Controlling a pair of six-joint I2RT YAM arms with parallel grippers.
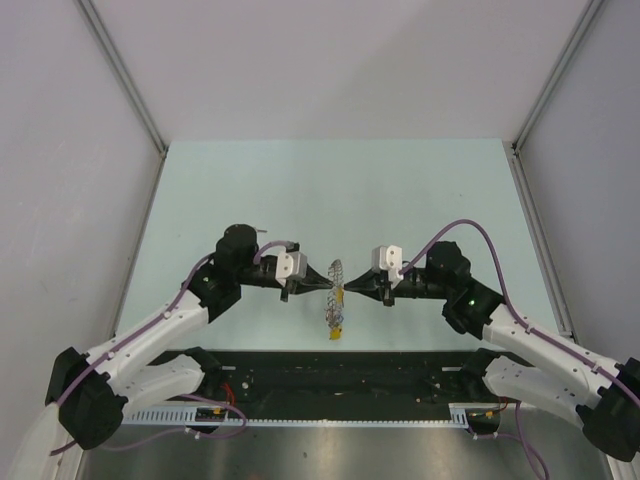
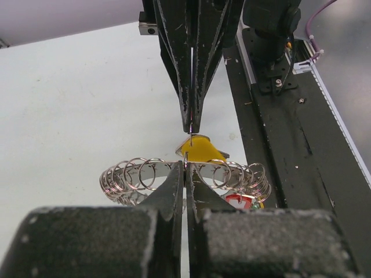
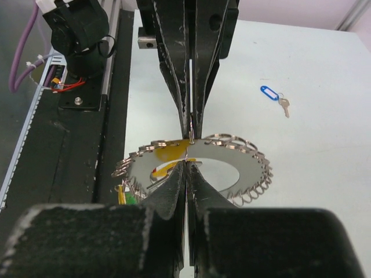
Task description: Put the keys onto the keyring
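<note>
The keyring (image 3: 246, 164) is a flat grey metal disc with a hole, fringed with small wire loops, and it hangs above the table between both grippers (image 1: 337, 272). My left gripper (image 2: 185, 166) is shut on its rim. My right gripper (image 3: 186, 163) is shut tip to tip with the left one. It pinches a thin wire loop just above the yellow-tagged key (image 2: 201, 150). A red tag (image 2: 237, 200) and other tags dangle under the ring. The blue-tagged key (image 3: 271, 92) lies alone on the table beyond it.
The black base rail with cables (image 2: 290, 145) runs along the near table edge, close in front of the dangling tags (image 1: 336, 328). Grey walls with metal frame bars (image 1: 125, 80) enclose the pale table (image 1: 340, 190) on the left, right and back.
</note>
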